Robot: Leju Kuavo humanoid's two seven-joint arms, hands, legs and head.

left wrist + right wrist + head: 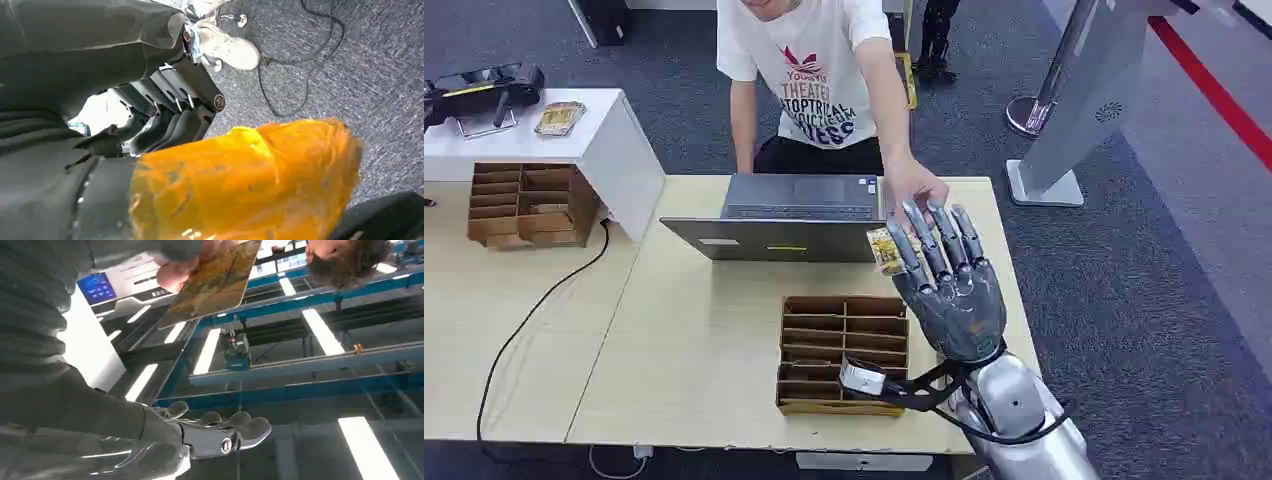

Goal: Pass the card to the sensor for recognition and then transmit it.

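Silver right arm's grey many-fingered right hand (949, 285) rises palm-forward over the light wooden table (704, 340), near its right edge, fingers straight and spread, gripping nothing. Brown cardboard divider box (844, 352) sits just left of the wrist. A person's hand (911, 188) pinches the small yellow-brown picture card (884, 250) beside the fingertips, above the grey laptop (789, 215). Left hand's state: cannot tell.

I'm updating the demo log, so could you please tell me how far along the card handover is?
It looks like the handover itself. The right hand is raised over the table, fingers spread, beside the card. The person's hand grips the card, as the right wrist view confirms. Whether the sensor read happened cannot be told. Left: the hand's retreat.
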